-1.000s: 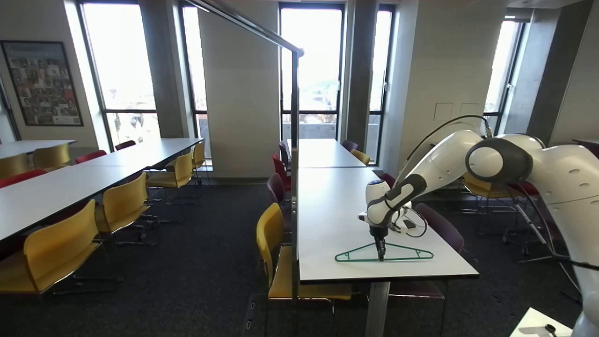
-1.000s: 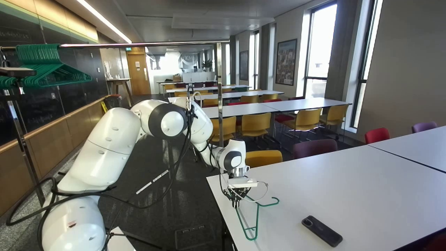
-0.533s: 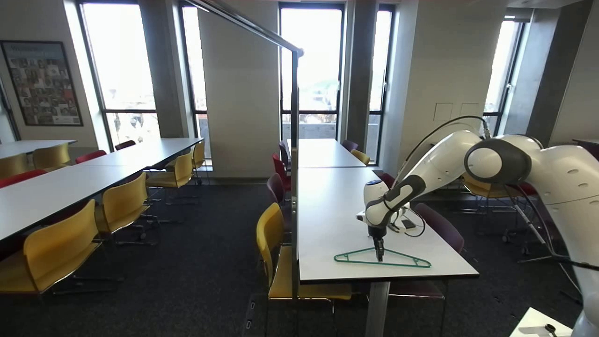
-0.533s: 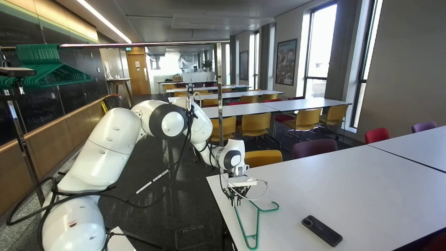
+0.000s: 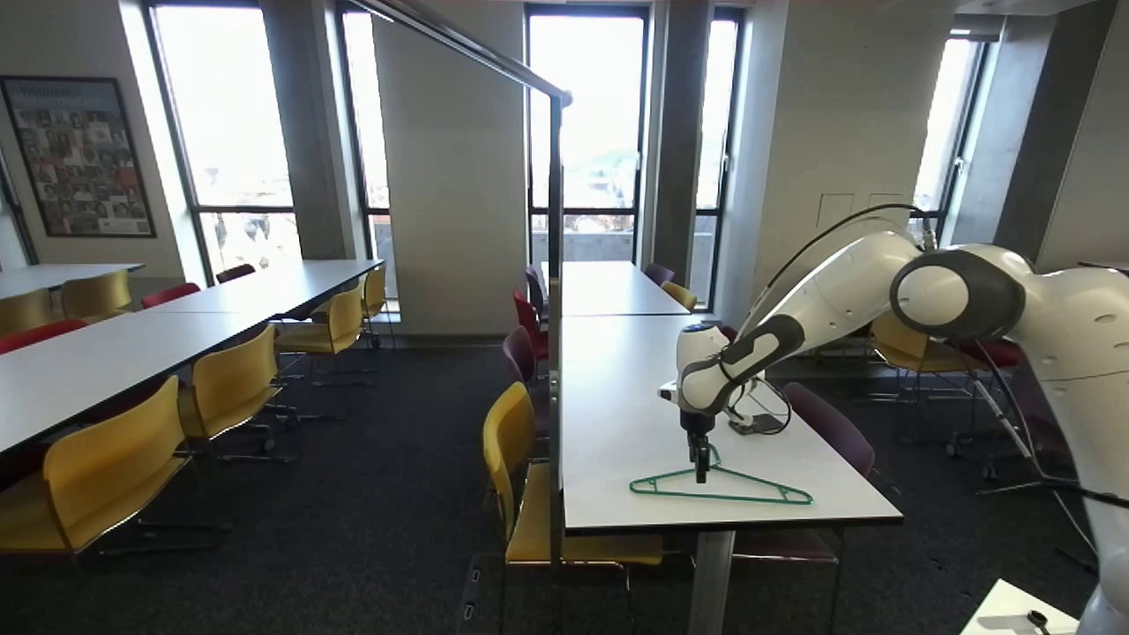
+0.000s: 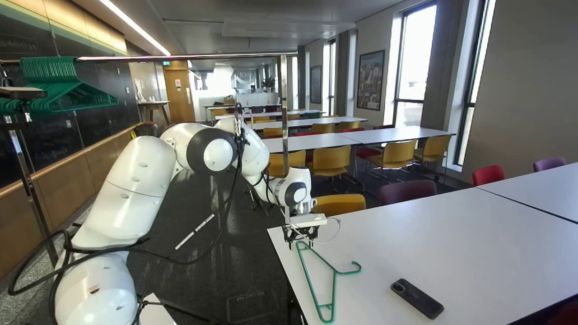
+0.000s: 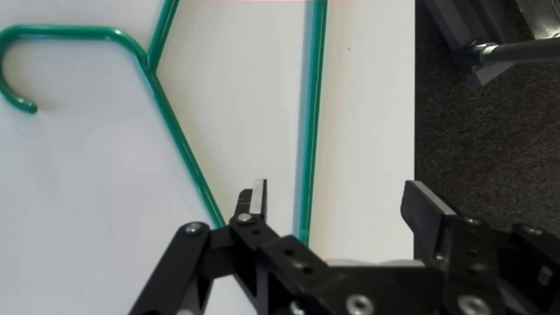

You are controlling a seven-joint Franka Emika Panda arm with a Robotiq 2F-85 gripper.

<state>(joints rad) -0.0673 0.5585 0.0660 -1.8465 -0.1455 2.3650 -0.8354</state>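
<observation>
Filling the lower right: white table (image 6: 451, 243) in an exterior view, another table (image 6: 537, 192) butted to its far end, seam meeting the right edge of the frame.
Clothes rack (image 6: 203, 57): metal; rail crossing the upper left and centre in an exterior view, one post dropping down the middle. Bunch of hangers (image 6: 50, 72), all green, strung along it at upper left.
White robot arm (image 6: 128, 194): rising from the lower left in an exterior view, bent at the elbow, wrist reaching down over the table just below centre.
Yellow chair (image 6: 341, 204), plum chair (image 6: 406, 192): neighbours, backs showing past the table's edge, centre and right of centre in an exterior view.
Green hanger (image 7: 313, 122): lying loose on the white table. Wrist view has its hook at upper left, its long straight bar running from top centre down to the dark gripper (image 7: 335, 194).
Gripper: along the bottom of the wrist view, above the hanger; fingers spread wide, the straight bar showing between them. Contact with the hanger not clear.
Phone (image 6: 417, 299): dark, back up, camera lenses at its upper-left corner; on the white table at lower right in an exterior view, apart from the hanger.
</observation>
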